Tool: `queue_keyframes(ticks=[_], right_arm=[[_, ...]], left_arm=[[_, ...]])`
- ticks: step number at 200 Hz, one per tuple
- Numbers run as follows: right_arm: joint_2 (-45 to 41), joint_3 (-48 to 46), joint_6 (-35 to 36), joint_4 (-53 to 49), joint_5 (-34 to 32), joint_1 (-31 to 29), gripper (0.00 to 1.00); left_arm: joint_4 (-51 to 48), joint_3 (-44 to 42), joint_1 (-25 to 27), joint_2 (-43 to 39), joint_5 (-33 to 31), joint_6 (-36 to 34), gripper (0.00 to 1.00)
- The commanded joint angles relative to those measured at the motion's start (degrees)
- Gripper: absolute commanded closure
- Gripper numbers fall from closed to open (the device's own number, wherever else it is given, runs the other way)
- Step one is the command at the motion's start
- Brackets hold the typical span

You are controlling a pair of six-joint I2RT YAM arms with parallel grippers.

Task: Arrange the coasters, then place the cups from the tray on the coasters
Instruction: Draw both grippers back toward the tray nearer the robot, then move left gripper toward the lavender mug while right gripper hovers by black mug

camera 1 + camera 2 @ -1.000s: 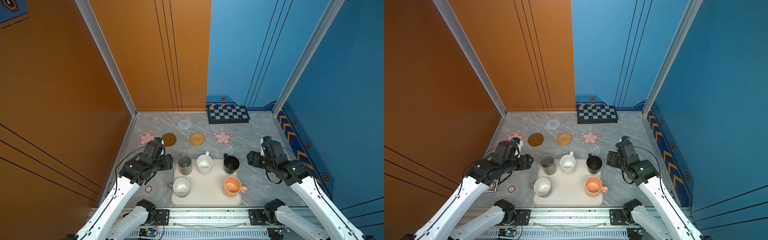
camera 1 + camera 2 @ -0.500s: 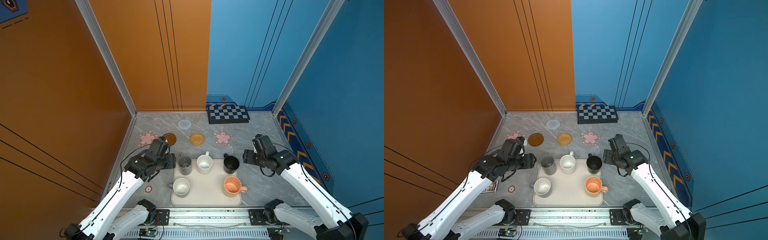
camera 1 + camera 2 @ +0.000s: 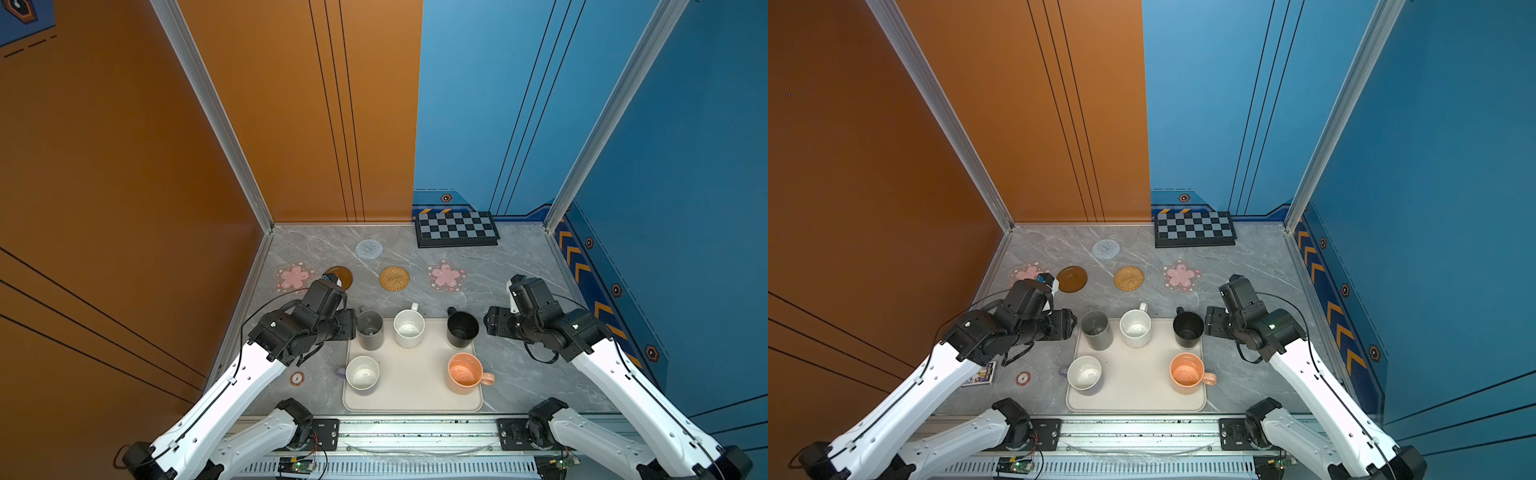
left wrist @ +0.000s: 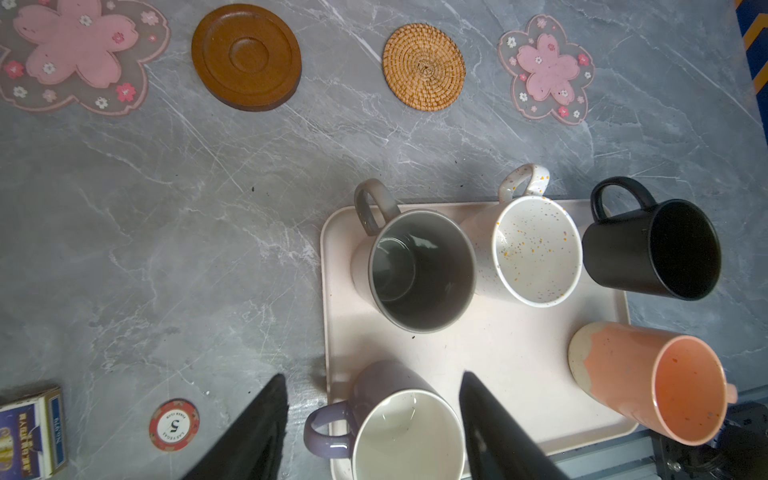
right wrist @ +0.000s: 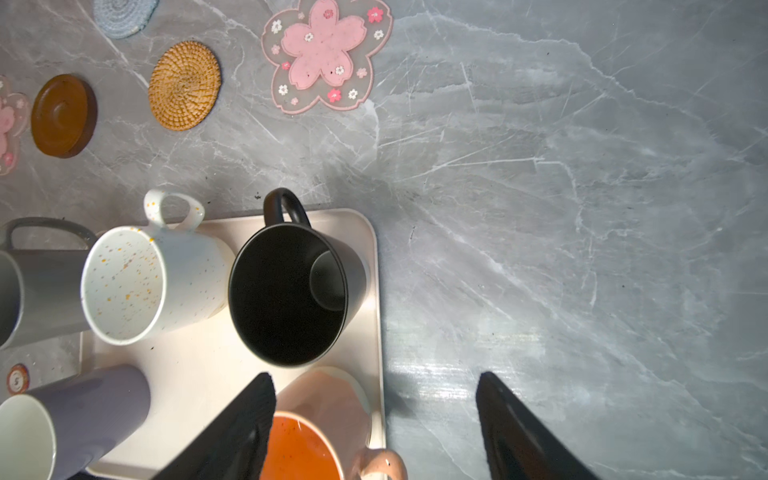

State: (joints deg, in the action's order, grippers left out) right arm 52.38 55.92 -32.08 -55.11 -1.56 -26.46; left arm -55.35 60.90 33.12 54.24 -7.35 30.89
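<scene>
Beside the tray [image 3: 415, 374], both my tools gape empty.
Left tool [image 3: 351, 326] at nine o'clock of the grey mug [image 3: 370, 328], right tool [image 3: 490, 326] at three o'clock of the black mug [image 3: 461, 328]; bare surface [image 3: 511, 386] beyond each.

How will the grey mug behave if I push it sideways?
The grey mug looks rigid glazed ceramic, probably fairly heavy. Tall and narrow, a high push may tip it. The tray rim could catch its base.
</scene>
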Motion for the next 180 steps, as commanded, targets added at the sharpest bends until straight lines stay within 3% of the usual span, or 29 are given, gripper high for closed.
queue_keyframes(ticks=[1, 27, 57, 120, 180], right_arm=[[-3.5, -0.6, -4.0, -6.3, 0.0, -0.4, 0.21], [-4.1, -2.5, -8.3, -8.9, 2.9, -1.5, 0.22], [-6.9, -1.4, -12.7, -9.9, -0.5, -4.7, 0.21], [-1.7, 3.8, -11.6, -10.5, -4.3, -5.8, 0.21], [1.6, 7.2, -8.0, -9.3, -9.2, -5.9, 0.20]], left_arm=[[-2.6, 2.1, 0.5, 1.0, -2.2, -2.8, 0.34], [-2.4, 2.9, 0.7, 3.7, -4.1, -6.2, 0.34], [-2.4, 5.0, 0.8, 6.6, -8.4, -8.4, 0.34], [-2.3, 8.6, 0.2, 11.1, -2.4, -8.1, 0.34], [-2.4, 5.9, -1.0, 8.7, -0.1, -8.3, 0.35]])
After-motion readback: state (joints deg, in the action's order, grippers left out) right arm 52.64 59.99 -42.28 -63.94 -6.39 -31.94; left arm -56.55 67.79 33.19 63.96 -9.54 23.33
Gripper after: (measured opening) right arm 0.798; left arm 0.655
